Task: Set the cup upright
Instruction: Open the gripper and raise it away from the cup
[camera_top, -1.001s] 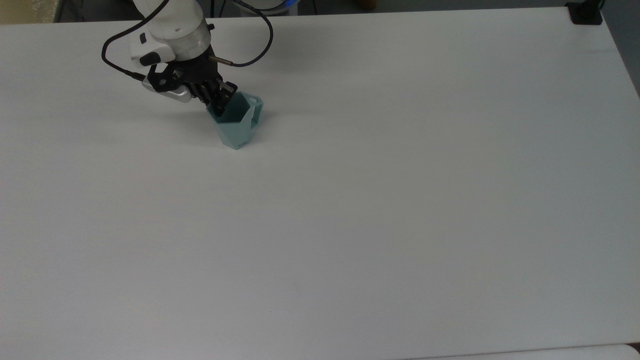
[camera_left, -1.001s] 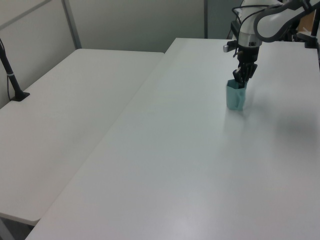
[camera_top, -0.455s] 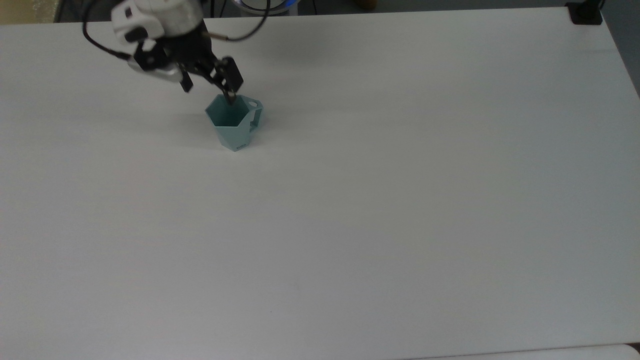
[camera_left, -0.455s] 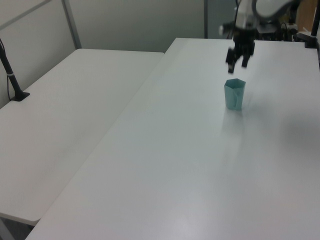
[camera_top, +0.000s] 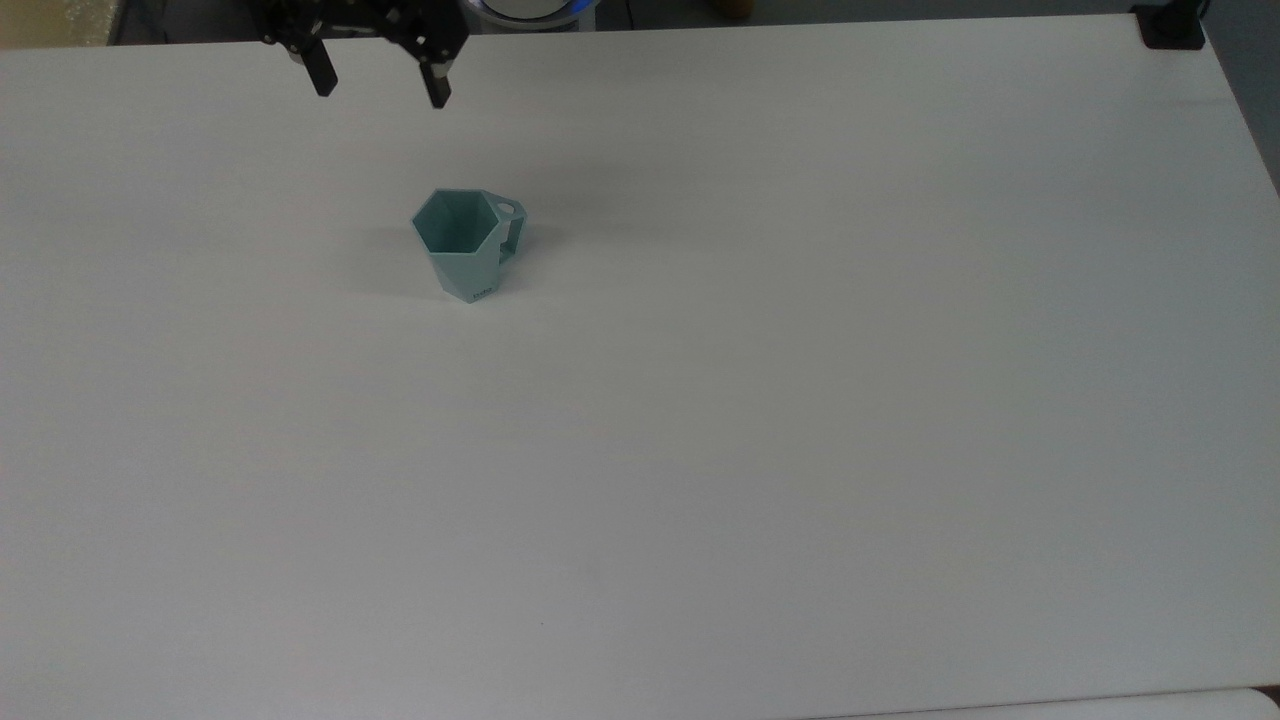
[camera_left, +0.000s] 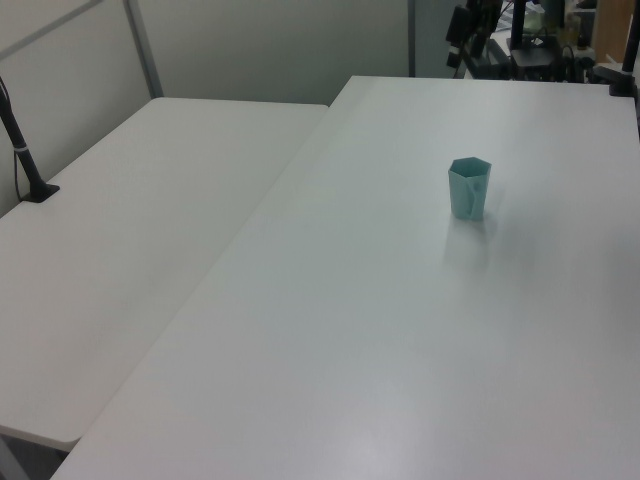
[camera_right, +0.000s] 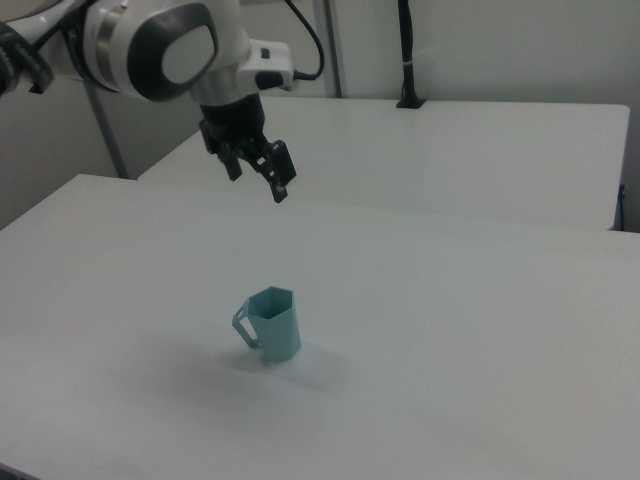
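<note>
Since a second ago the hand has let go of the cup's rim and risen clear, so it now hangs well above and apart from the cup, its two fingers spread wide with nothing between them; the right view shows this plainly, with the hand high over the table and the cup below it. The cup itself has not shifted: it stands on its base with the hexagonal mouth facing up, the flat loop handle toward the top view's right and toward the right view's left, and a small dark mark low on its side. In the left view the cup sits upright toward the far end of the table, alone. Judging from this, the task looks finished: the cup is upright and released, and what remains is at most for the arm to pull away fully. The table is plain white and matte, bare apart from the cup, which throws a soft shadow. A second white table stands alongside in the left view, with pale walls and partition frames behind, and dark cables and equipment past the far edge.
</note>
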